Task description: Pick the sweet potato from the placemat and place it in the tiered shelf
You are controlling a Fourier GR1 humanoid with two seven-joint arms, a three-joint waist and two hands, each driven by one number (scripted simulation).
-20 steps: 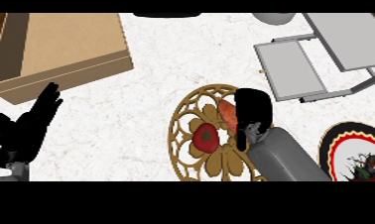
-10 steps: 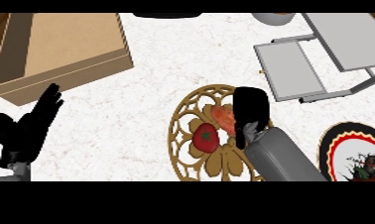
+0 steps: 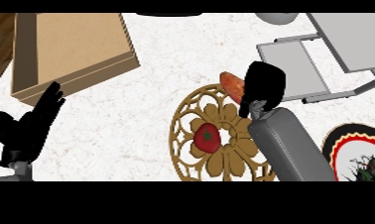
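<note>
Orange sweet potato, pinched in the right robot hand, hangs near the grey tiered shelf; catching the shelf edge could knock it free.

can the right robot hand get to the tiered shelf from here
Probably yes: the right robot hand, curled on the sweet potato, is right beside the tiered shelf, with nothing between them.

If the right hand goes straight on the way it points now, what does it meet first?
Probably the left corner of the tiered shelf, just beyond the right hand, which holds the sweet potato. Height is unclear, so it might pass above.
</note>
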